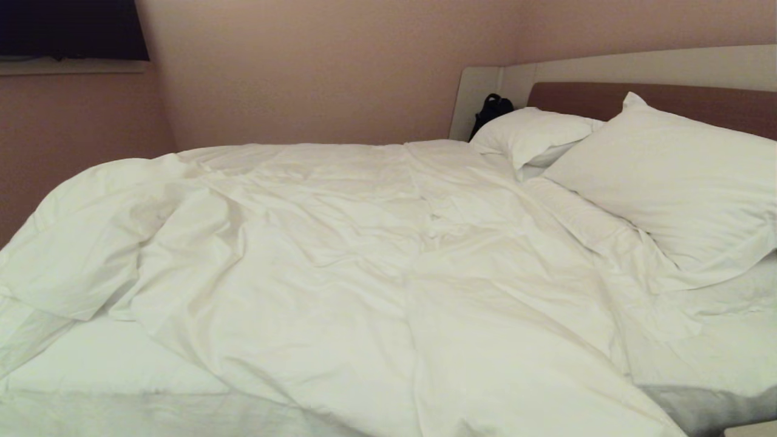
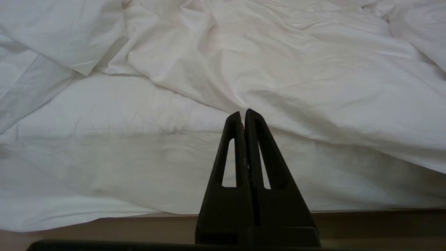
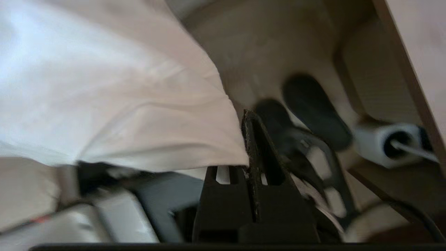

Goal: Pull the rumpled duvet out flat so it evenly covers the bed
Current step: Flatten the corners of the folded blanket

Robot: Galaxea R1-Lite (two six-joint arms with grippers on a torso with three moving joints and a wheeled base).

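The white duvet [image 1: 364, 261] lies rumpled across the bed [image 1: 698, 100]. It is bunched and folded back at the left, baring the fitted sheet [image 1: 109, 376] at the near left corner. Neither arm shows in the head view. My left gripper [image 2: 244, 113] is shut and empty, held low in front of the bed's near side, pointing at the duvet's hanging edge [image 2: 296, 69]. My right gripper [image 3: 248, 115] is shut on a corner of the duvet [image 3: 122, 104], which drapes over one finger and stretches away from the jaws, beside the bed and above the floor.
Two white pillows [image 1: 668, 182] [image 1: 534, 136] rest against the headboard at the right. A black bag [image 1: 491, 109] sits behind them. Below the right gripper are dark slippers [image 3: 313, 111], a white roll [image 3: 386, 144] and my own grey base [image 3: 104, 212].
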